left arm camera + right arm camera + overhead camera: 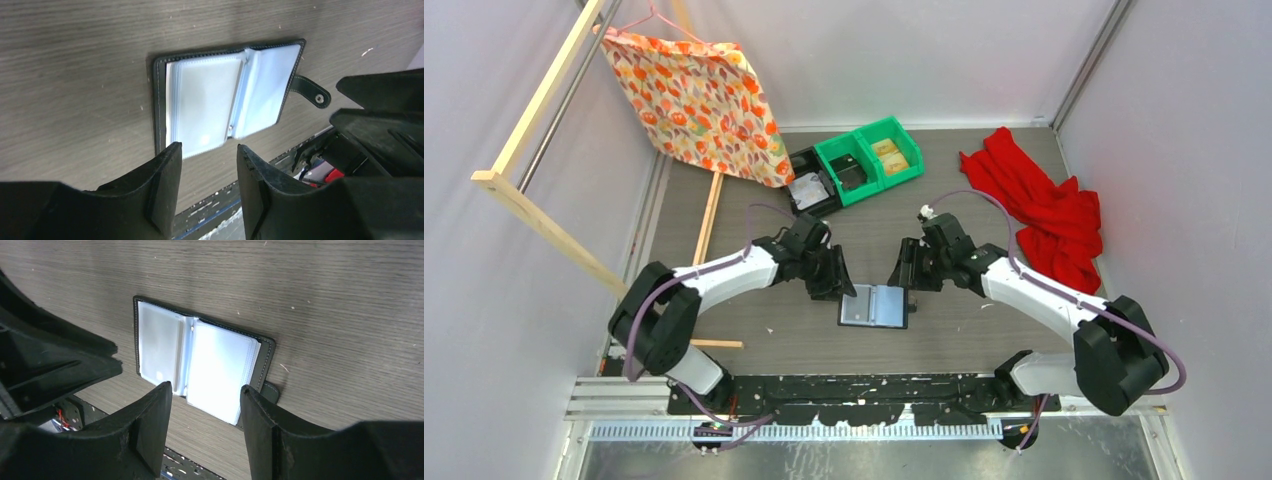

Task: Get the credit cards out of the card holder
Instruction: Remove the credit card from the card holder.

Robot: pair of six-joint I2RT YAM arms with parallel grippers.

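Top external: open card holder (874, 306) between spread left claw (207, 150), right claw (206, 390).

Table (884, 225): dark grey wood-grain, scattered pale specks. Card holder (874, 306) lies open flat, centre, toward the near edge, clear sleeves up, snap tab sticking out one side. Far side: green bins (871, 160) touching a black bin (812, 187). Far right: crumpled red cloth (1041, 205).

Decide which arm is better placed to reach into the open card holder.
Probably right: the right gripper, part open, hovers above the card holder's far edge; the left gripper only reaches a sleeve edge.
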